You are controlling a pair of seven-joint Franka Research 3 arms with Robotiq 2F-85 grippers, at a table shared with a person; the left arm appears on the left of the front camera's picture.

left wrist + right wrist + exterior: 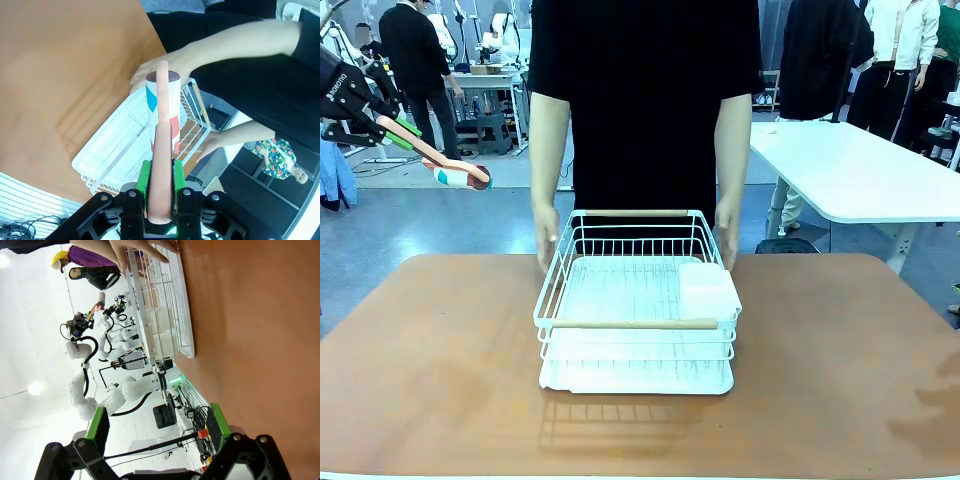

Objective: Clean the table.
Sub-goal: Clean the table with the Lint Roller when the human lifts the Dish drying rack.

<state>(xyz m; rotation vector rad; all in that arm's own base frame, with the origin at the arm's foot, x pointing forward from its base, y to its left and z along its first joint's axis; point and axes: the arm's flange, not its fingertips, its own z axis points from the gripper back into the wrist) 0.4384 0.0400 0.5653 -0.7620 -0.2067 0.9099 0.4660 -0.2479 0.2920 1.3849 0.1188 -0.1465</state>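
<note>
Left gripper [402,130] is clamped tight on the pink handle of a lint roller, holding it up in the air at the far left, well clear of the table [440,380]. That reddish-brown table sits right in front of the robot, with a white wire dish rack [635,325] in the middle of it. A person on the far side has one hand [546,240] on each side of the rack. Right gripper [157,422] has its green pads spread wide with nothing between them, hanging over the table well away from the rack.
</note>
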